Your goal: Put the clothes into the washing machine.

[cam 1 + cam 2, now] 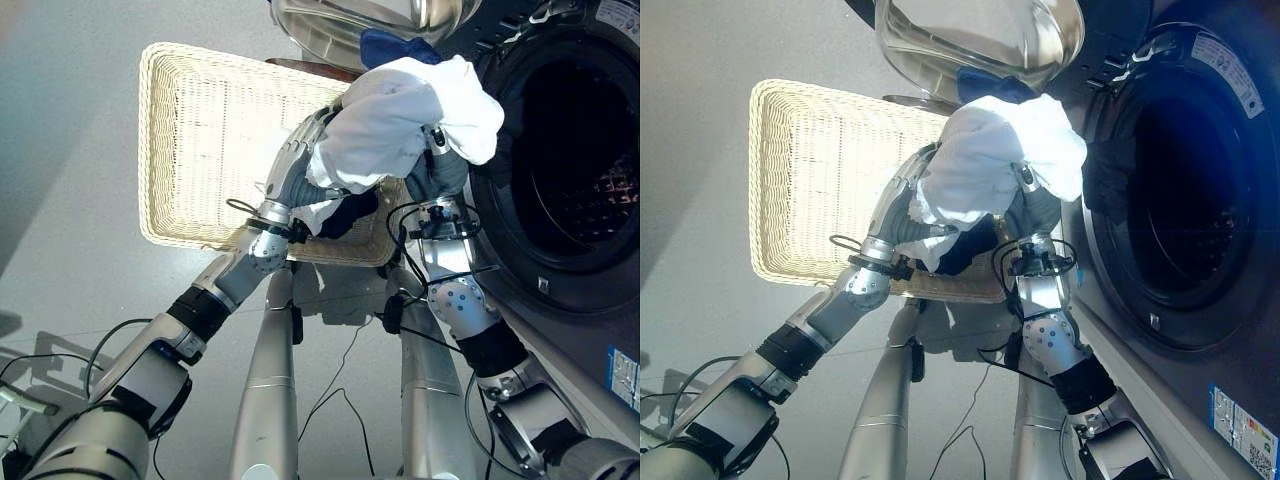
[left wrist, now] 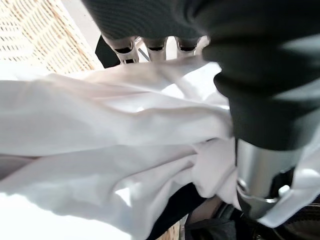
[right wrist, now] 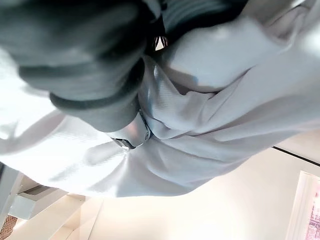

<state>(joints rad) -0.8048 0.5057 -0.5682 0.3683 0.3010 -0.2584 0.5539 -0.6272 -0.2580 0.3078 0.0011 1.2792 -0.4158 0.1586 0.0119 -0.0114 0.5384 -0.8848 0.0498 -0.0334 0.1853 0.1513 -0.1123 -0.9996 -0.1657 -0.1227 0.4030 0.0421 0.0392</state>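
A bundle of white clothes (image 1: 400, 115) with a dark navy piece (image 1: 345, 215) hanging below it is held up between both hands, just left of the washing machine's open drum (image 1: 580, 180). My left hand (image 1: 295, 165) rests open against the bundle's left side, its thumb (image 2: 260, 175) pressed into the white cloth (image 2: 100, 125). On the right side my right hand (image 1: 440, 170) is curled into the cloth (image 3: 225, 100), thumb (image 3: 127, 135) buried in the folds. A blue piece (image 1: 390, 45) peeks out above the bundle.
A cream wicker basket (image 1: 200, 140) lies on the floor behind and left of the hands. The washer's round glass door (image 1: 980, 40) stands swung open above the bundle. The machine's dark front (image 1: 560, 300) runs along the right.
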